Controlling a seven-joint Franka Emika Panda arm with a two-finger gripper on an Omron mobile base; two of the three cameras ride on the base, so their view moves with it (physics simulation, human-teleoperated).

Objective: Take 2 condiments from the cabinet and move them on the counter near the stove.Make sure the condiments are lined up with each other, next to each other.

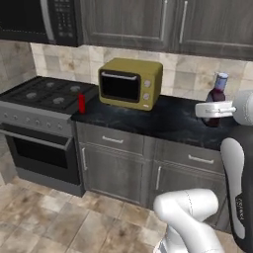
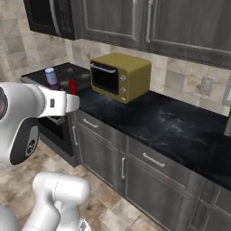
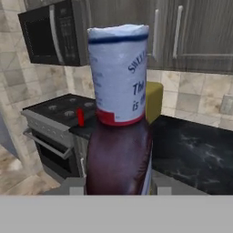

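My gripper is shut on the dark brown bottle with the pale blue cap, holding it upright in the air in front of the black counter. Close up in the hand view, the same bottle stands between my two fingertips. From the right base view, its cap pokes up behind my arm. The red squeeze bottle stands on the counter's left end, right beside the stove. Dark grey wall cabinet doors above are shut.
An olive-yellow toaster oven sits on the counter just right of the red bottle. A black microwave hangs over the stove. Bare counter stretches right of the toaster oven, with grey drawers below.
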